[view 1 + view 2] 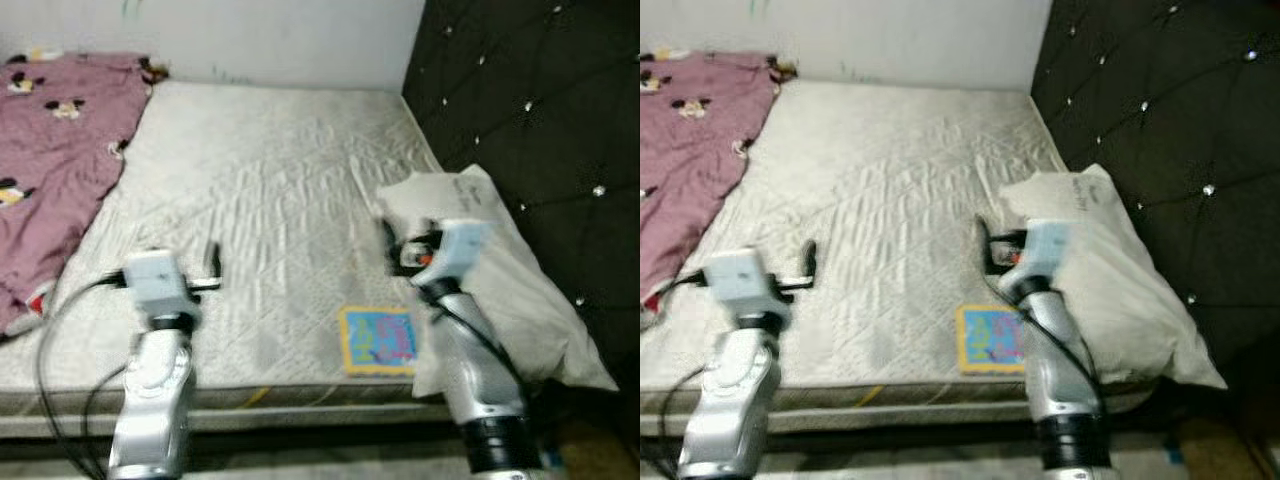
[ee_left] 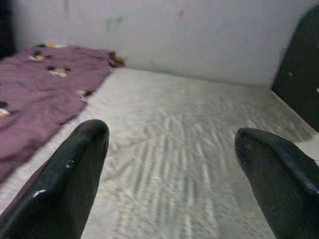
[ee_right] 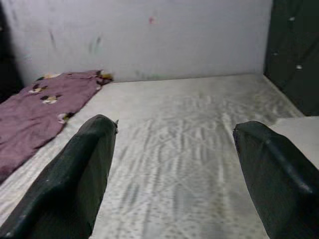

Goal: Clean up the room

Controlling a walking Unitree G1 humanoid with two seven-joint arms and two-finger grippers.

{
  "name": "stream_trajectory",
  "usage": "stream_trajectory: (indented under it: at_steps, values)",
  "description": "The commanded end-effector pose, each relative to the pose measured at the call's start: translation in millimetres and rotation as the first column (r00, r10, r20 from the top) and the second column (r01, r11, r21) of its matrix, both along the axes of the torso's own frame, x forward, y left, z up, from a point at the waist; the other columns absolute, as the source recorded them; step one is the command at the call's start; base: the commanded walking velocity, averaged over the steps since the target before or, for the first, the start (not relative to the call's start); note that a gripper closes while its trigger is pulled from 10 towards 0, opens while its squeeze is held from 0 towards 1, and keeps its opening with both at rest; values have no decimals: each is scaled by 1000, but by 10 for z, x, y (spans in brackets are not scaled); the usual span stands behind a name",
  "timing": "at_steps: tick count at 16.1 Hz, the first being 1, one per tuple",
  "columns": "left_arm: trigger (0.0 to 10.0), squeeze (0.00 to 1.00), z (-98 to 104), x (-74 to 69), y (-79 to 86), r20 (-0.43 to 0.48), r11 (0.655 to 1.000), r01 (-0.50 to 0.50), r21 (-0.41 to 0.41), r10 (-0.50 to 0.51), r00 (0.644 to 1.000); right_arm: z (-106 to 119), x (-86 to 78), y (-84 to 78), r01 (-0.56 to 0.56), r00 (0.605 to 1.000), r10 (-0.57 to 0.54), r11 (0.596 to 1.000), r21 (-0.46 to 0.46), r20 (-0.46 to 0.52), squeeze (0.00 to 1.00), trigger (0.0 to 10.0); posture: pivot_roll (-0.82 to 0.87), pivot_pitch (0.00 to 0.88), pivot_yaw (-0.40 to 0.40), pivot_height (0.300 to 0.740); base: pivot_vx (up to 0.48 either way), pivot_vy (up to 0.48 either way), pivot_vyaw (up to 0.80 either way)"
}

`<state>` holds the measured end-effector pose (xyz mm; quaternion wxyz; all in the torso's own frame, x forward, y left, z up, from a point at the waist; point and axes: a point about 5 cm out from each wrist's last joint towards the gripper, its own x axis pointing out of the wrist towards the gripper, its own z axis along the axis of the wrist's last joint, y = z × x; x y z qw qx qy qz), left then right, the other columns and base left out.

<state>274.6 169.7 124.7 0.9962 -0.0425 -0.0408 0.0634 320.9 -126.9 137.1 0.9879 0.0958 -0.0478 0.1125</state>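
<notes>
The white rectangular fabric pillow (image 1: pixel 490 270) lies at the right edge of the bare quilted off-white mattress (image 1: pixel 270 190), pressed up against the black tufted headboard panel (image 1: pixel 530 110), one corner hanging off the near edge. Just beside it, flat on the mattress near the front edge, sits a small blue-and-yellow picture book or card (image 1: pixel 378 340); print too blurred to read. Far left, a mauve cartoon-print blanket (image 1: pixel 55 150) is crumpled over that side of the mattress, well apart from the pillow.

Right end effector (image 1: pixel 390 245) hovers over the mattress just beside the pillow's near corner, fingers spread wide, nothing held; right wrist view confirms the gap with only mattress between the fingers. Left end effector (image 1: pixel 213 262) hovers over the left-middle of the mattress, also spread wide and empty, pointing toward the wall.

Judgement: this looks like the approach step, with both arms raised and nothing grasped yet. Likely target is the pillow or the book, since the right arm is nearest both. Next move calls for lowering the right end effector onto the chosen item and closing on an edge; the pillow is soft and bulky, so a corner pinch may slip, and a two-arm hold could suit it better.
</notes>
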Motion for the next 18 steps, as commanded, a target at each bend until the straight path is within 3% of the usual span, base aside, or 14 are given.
stream_trajectory:
  at_steps: [1, 10, 15, 18]
  values:
    - [10000, 0, -8, 8, -80, -7, 1000, 25, -13, -25, 1000, 17, 0, -102, 28, 1000, -28, 1000, -7, 4, 0, 10000, -43, 72, -32, 740, 0, 480, 0]
    - [10000, 0, 1, 18, -118, -1, 998, 59, -37, -59, 998, 5, 14, -91, 18, 1000, -18, 1000, -23, -5, 0, 10000, -47, 67, -35, 740, 0, 465, 0]
    - [10000, 0, 75, 20, -199, 52, 986, 154, -65, -150, 987, 20, 28, -89, 17, 1000, -17, 999, -37, 3, 0, 10000, -52, 53, -33, 740, 0, 0, -387]
    - [10000, 0, 78, 19, -196, 57, 984, 160, -73, -156, 986, 1, 20, -66, 11, 1000, -11, 999, -42, -1, 0, 10000, -50, 44, -33, 740, 300, 0, 0]
